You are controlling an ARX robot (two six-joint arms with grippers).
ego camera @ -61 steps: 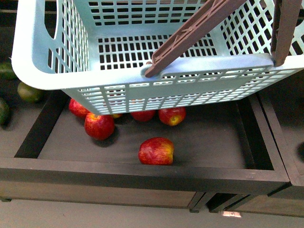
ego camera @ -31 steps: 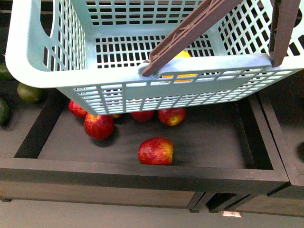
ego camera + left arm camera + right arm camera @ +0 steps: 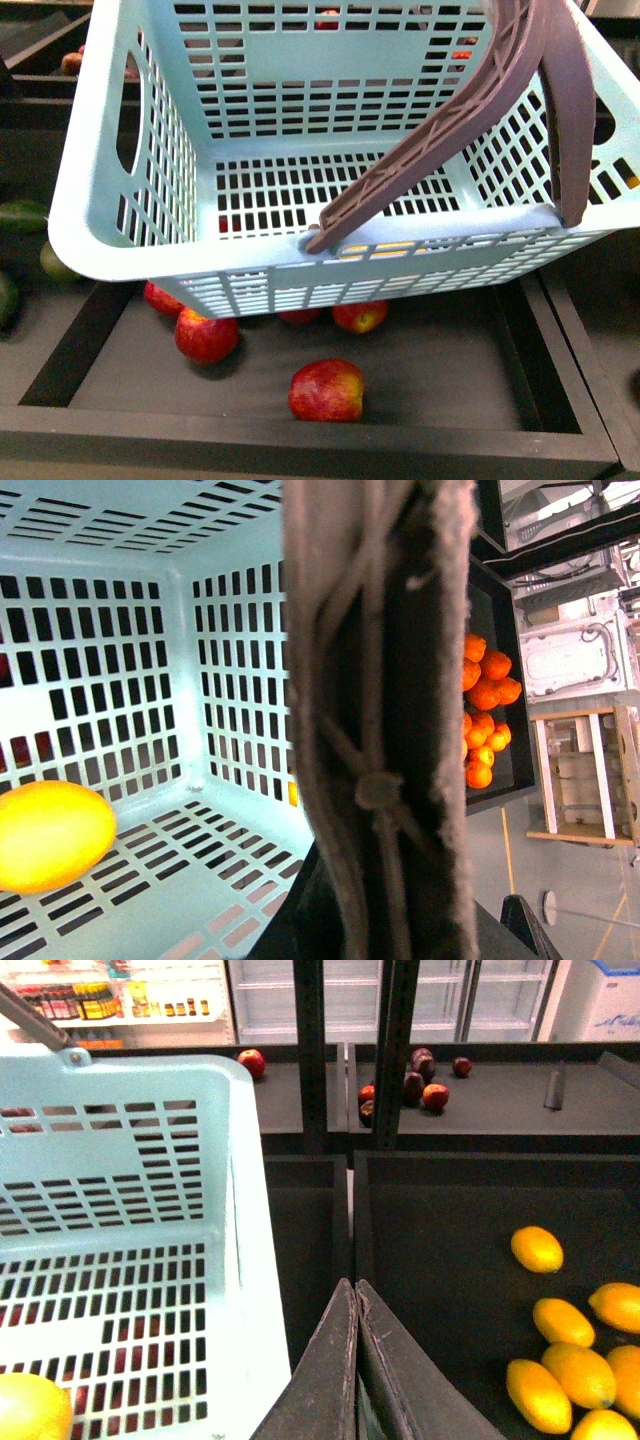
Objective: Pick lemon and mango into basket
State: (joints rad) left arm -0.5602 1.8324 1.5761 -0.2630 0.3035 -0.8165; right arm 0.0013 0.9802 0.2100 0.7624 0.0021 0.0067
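Observation:
The pale aqua basket (image 3: 130,250) hangs in the air over a dark bin, with its brown handles (image 3: 450,120) swung up. My left gripper (image 3: 385,920) is shut on a brown handle (image 3: 380,680) of the basket, which fills the left wrist view. One plump yellow lemon (image 3: 45,835) lies on the basket floor; it also shows through the near wall slots (image 3: 385,250) and in the right wrist view (image 3: 30,1410). My right gripper (image 3: 353,1285) is shut and empty, beside the basket's rim (image 3: 240,1210). I cannot make out the mango.
Red apples (image 3: 326,390) lie in the dark bin (image 3: 560,400) under the basket. Green fruits (image 3: 20,215) lie at the left. Several yellow oval fruits (image 3: 560,1320) lie in a bin next to my right gripper. Oranges (image 3: 485,680) fill another bin.
A yellow fruit has appeared in the basket, which was empty earlier. The basket now sits lower in the front view and shows more of its inside.

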